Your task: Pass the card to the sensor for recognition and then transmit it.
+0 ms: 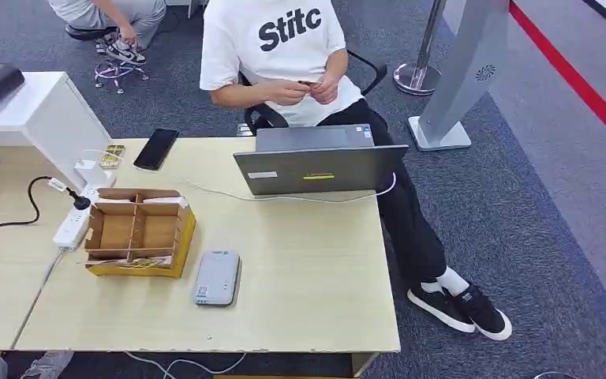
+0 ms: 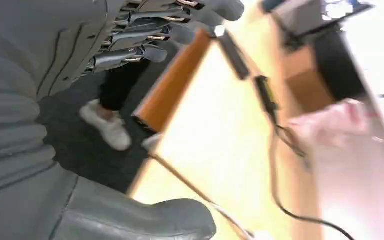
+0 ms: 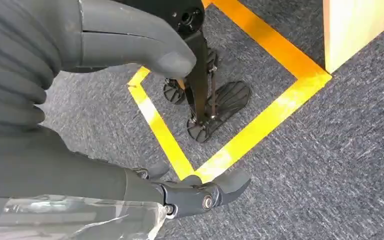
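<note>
Sensor (image 1: 218, 277) on table (image 1: 316, 268) beside 1 box (image 1: 138, 231), w/ 1 laptop (image 1: 319, 162), 1 phone (image 1: 155, 148); left hand (image 2: 145, 35), right hand (image 3: 130, 60) both empty, fingers apart.

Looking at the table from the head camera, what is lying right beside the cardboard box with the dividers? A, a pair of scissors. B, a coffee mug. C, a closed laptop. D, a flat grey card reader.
D: a flat grey card reader lies on the table just beside the cardboard box; the laptop stands open farther back.
</note>
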Controlling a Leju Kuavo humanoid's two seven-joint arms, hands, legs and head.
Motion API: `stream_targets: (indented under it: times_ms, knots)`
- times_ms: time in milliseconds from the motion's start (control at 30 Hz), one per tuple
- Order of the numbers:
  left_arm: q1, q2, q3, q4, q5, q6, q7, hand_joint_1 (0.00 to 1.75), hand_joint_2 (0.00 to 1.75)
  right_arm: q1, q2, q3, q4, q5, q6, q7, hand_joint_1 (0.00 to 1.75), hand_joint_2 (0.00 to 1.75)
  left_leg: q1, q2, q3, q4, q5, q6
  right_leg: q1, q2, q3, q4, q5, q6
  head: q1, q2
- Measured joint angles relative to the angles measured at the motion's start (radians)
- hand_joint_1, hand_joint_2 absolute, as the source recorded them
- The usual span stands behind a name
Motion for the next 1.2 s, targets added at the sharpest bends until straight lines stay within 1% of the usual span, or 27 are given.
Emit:
stream_targets:
  times_ms: [200,300,433,600,900,1200]
  knots:
    - [-0.024,0.003,-0.09,-0.121,-0.183,-0.009,0.039,0.0,1.75,-0.005,0.0,-0.002,0.004,0.023,0.013,0.0,0.0,1.75,0.0,0.0,0.0,0.0,0.001,0.0,0.0,0.0,0.0,0.0,0.002,0.0,0.0,0.0]
    - [-0.056,0.024,-0.133,-0.145,-0.274,-0.013,0.063,0.0,1.75,-0.008,0.0,-0.002,0.005,0.037,0.019,0.0,0.0,1.75,0.0,0.0,0.0,0.0,0.002,0.0,0.0,0.0,0.0,0.0,0.002,-0.001,0.0,0.0]
    - [-0.119,0.064,-0.183,-0.146,-0.386,-0.029,0.1,0.0,1.75,-0.011,0.0,-0.002,0.007,0.058,0.03,-0.003,0.0,1.75,0.0,0.0,0.0,0.0,0.003,-0.001,0.0,0.0,-0.001,0.0,0.003,-0.001,0.0,0.0]
    - [-0.204,0.116,-0.255,-0.122,-0.512,-0.044,0.144,0.0,1.75,-0.018,0.0,-0.001,0.01,0.085,0.039,-0.005,0.0,1.75,0.0,0.001,0.0,0.0,0.004,-0.001,0.0,0.001,-0.001,0.0,0.004,-0.001,0.0,0.0]
    - [-0.357,0.216,-0.387,-0.035,-0.741,-0.066,0.224,0.0,1.75,-0.03,0.0,0.005,0.015,0.134,0.056,-0.005,0.0,1.75,0.0,0.001,0.0,0.0,0.006,-0.001,0.0,0.001,-0.001,0.0,0.006,-0.001,0.0,0.0]
    - [-0.499,0.331,-0.522,0.057,-0.975,-0.085,0.305,0.0,1.75,-0.037,0.0,0.02,0.02,0.188,0.073,-0.005,0.0,1.75,0.0,0.001,-0.001,0.0,0.007,-0.002,0.0,0.001,-0.002,0.0,0.007,-0.002,0.0,0.0]
